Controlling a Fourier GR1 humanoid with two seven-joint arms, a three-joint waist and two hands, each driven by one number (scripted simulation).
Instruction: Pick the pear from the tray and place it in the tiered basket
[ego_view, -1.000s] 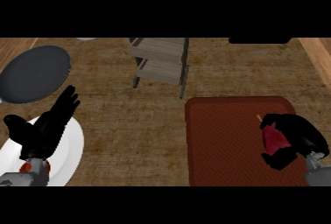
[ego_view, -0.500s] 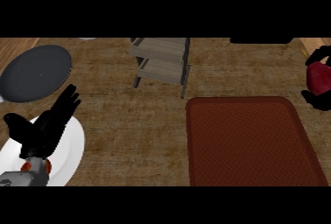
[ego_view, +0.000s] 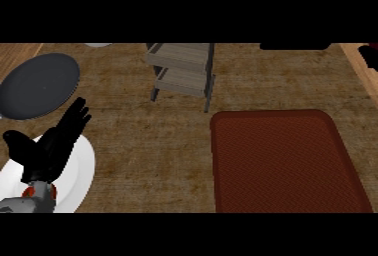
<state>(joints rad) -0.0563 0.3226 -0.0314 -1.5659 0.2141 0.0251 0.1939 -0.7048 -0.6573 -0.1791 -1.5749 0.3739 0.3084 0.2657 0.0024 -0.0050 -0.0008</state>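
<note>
Left hand (ego_view: 49, 150) lower left, fingers straight, released — over white plate (ego_view: 81, 172); tray (ego_view: 288, 160) lower right; tiered basket (ego_view: 183, 67) top centre.

One second ago: right hand low on right part of tray (ego_view: 288, 160), curled over red pear. Half second ago: hand and pear off tray, up at view's right edge. Now: both moved further up and right, nearly out of view. Only black fingertip and dark-red sliver (ego_view: 370, 48) of pear show at upper right edge. Tray surface where hand lay now uncovered.
</note>
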